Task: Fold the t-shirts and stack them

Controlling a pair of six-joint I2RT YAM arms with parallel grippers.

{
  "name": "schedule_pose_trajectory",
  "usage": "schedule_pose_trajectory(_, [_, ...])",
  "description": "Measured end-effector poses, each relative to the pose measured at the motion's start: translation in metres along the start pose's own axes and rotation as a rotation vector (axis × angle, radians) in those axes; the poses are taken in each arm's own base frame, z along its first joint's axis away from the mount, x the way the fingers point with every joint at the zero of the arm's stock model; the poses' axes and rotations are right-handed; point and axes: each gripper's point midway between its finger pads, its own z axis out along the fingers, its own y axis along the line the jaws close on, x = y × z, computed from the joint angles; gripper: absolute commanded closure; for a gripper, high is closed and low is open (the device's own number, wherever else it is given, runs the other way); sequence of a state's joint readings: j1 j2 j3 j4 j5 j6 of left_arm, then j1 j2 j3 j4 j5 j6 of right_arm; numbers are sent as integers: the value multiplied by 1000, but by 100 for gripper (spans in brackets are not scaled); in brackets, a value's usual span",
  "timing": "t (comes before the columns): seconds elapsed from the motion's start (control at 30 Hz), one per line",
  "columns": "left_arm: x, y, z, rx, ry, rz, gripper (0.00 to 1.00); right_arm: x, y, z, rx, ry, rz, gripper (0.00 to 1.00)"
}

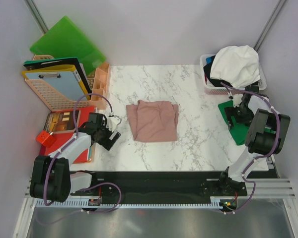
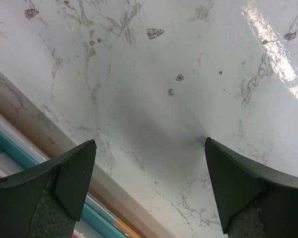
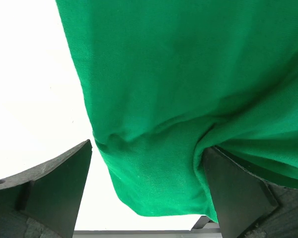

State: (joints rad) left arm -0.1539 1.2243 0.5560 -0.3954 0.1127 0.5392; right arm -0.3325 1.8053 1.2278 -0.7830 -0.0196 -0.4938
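Observation:
A dusty pink t-shirt (image 1: 153, 120) lies folded in the middle of the marble table (image 1: 198, 144). A green t-shirt (image 1: 238, 134) lies flat at the table's right side. My right gripper (image 1: 237, 115) hovers right over it, open. In the right wrist view the green cloth (image 3: 188, 89) bunches between the wide-apart fingers, around my right gripper (image 3: 148, 191), and the right fingertip (image 3: 228, 188) touches a fold. A white t-shirt (image 1: 236, 64) is heaped on the basket (image 1: 207, 87) at the back right. My left gripper (image 1: 111, 126) stands open left of the pink shirt, with bare marble beneath my left gripper (image 2: 150, 186).
A pink crate with clipboards (image 1: 49, 96) and a green plastic folder (image 1: 69, 42) stand at the back left. A red folder (image 1: 64, 144) lies beside the left arm, its edges within the table edge (image 2: 49, 148). A small wooden organiser (image 1: 100, 79) sits at the table's left rim.

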Motion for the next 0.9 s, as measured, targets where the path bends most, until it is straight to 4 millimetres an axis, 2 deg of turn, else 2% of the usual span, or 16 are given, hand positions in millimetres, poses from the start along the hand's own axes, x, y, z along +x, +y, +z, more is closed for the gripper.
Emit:
schedule_pose_trajectory(0.23, [0, 0, 0, -1, 0, 0, 3, 0, -3, 0, 12, 0, 3, 2])
schedule_pose_trajectory(0.37, [0, 0, 0, 0, 1, 0, 3, -2, -13, -5, 28, -11, 29, 2])
schedule_pose_trajectory(0.5, [0, 0, 0, 0, 1, 0, 3, -5, -47, -18, 81, -52, 102, 2])
schedule_pose_trajectory(0.63, [0, 0, 0, 2, 2, 0, 3, 2, -80, -27, 136, -73, 173, 2])
schedule_pose_trajectory(0.77, [0, 0, 0, 4, 5, 0, 3, 17, -102, -30, 174, -66, 224, 2])
schedule_pose_trajectory(0.9, [0, 0, 0, 4, 6, 0, 3, 23, -119, -32, 215, -79, 262, 2])
